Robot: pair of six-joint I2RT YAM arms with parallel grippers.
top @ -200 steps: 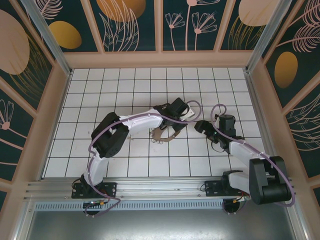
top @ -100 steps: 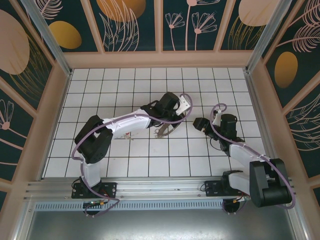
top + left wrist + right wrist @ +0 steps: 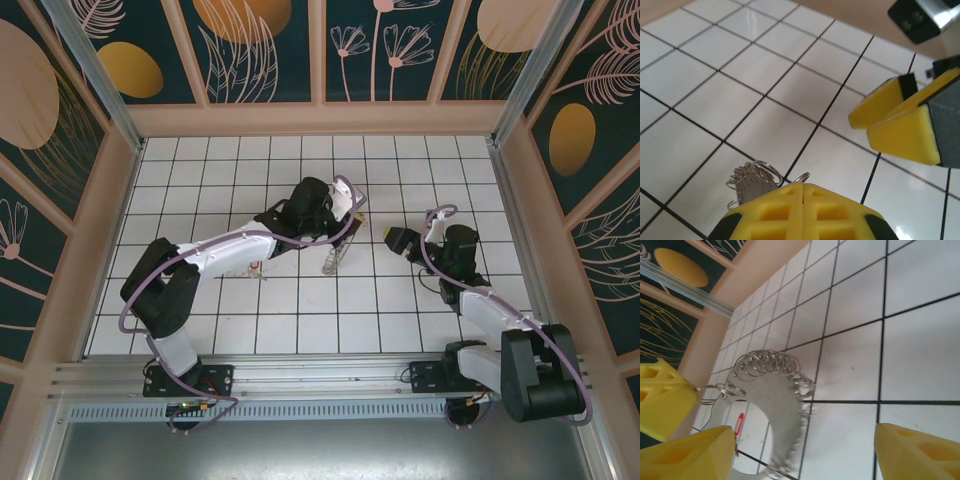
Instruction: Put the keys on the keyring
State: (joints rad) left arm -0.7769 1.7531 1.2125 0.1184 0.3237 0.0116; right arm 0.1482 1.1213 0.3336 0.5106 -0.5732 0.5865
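The keyring (image 3: pixel 777 405), a flat metal crescent fringed with small wire rings, hangs off the tiles from my left gripper (image 3: pixel 803 186). That gripper is shut on a thin ring at the keyring's top edge. From above, the keyring (image 3: pixel 335 258) looks edge-on below the left gripper (image 3: pixel 341 232). My right gripper (image 3: pixel 805 460) is open, its yellow fingers (image 3: pixel 690 455) wide apart with nothing between them, and it faces the keyring from the right (image 3: pixel 393 240). One of the keys (image 3: pixel 257 268), with a red head, lies on the floor to the left; the same key (image 3: pixel 739 424) shows through the keyring's hole.
The white tiled floor (image 3: pixel 300 320) is boxed in by tan walls (image 3: pixel 320 120) at the back and sides. The right gripper's yellow fingers (image 3: pixel 900 120) hover close in front of the left wrist camera. The left arm (image 3: pixel 230 250) stretches across the middle of the floor.
The left arm has swung up, lifting the keyring so it now hangs edge-on. The right gripper has come left toward it and its jaws have narrowed a little.
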